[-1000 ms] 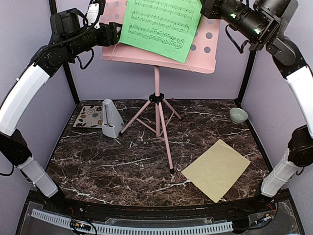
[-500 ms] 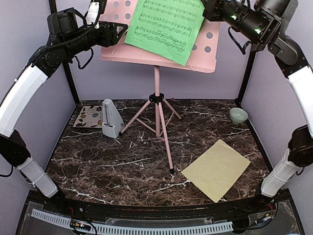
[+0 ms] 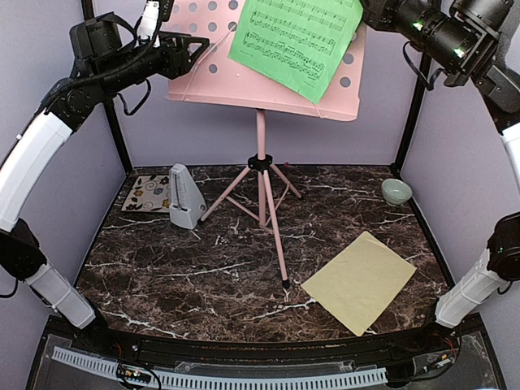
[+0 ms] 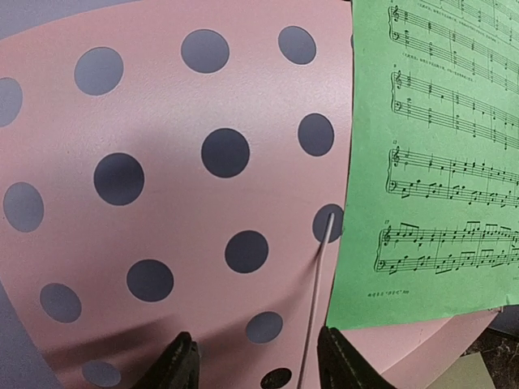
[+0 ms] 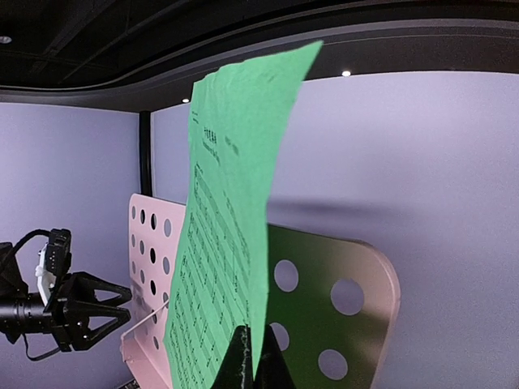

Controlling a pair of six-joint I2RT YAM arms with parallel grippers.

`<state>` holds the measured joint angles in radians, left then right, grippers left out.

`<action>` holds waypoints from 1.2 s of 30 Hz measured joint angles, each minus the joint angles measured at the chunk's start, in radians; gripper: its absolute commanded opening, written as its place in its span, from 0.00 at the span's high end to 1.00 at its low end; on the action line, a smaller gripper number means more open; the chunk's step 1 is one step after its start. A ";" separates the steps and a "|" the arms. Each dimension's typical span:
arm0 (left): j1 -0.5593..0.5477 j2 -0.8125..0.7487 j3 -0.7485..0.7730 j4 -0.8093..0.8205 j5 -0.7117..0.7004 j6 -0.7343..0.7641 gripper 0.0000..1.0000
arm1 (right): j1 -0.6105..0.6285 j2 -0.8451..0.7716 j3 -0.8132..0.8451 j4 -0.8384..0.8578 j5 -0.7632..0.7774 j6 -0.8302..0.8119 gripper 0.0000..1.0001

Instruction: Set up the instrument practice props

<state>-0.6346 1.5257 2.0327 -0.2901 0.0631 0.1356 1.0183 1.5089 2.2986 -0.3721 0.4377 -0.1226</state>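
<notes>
Metronome [image 3: 185, 197] stands upright at the rear left of the bench [image 3: 203, 276]. Above it, the left gripper [image 4: 261, 365] has its jaws partway open at the dotted desk of the pink music stand [image 3: 262, 175], clasping nothing. Green page [image 3: 296, 41] hangs tilted before the desk, pinched in the closed jaws of the right gripper [image 5: 251, 361]. Pale-yellow page [image 3: 361, 280] lies flat front right.
</notes>
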 measured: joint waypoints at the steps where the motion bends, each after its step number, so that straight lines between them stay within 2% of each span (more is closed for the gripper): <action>1: 0.000 0.008 0.009 -0.003 0.001 0.005 0.50 | 0.000 0.003 0.000 0.000 -0.001 0.000 1.00; 9: -0.003 0.054 0.028 -0.006 0.034 0.011 0.50 | 0.000 0.026 0.000 -0.010 -0.010 0.000 1.00; 11: -0.003 0.063 0.031 -0.017 0.034 0.012 0.53 | 0.001 0.026 0.000 -0.013 -0.001 0.000 1.00; 14: -0.004 0.075 0.044 -0.034 0.030 0.020 0.64 | 0.005 0.026 0.000 -0.013 0.026 -0.008 1.00; 21: -0.007 0.074 0.042 -0.038 0.023 0.043 0.99 | 0.010 0.026 -0.001 -0.013 0.103 -0.035 1.00; 25: -0.012 0.026 -0.048 0.018 0.036 0.066 1.00 | 0.010 0.026 -0.003 -0.008 0.153 -0.050 1.00; 31: -0.011 -0.108 -0.273 0.203 0.050 0.090 1.00 | 0.011 0.017 -0.051 0.026 0.192 -0.064 1.00; 36: -0.008 -0.129 -0.328 0.279 0.106 0.134 1.00 | 0.022 0.017 -0.058 0.032 0.191 -0.064 1.00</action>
<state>-0.6422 1.3972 1.7050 -0.0109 0.1688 0.2691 1.0401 1.5261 2.2402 -0.3401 0.6289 -0.1871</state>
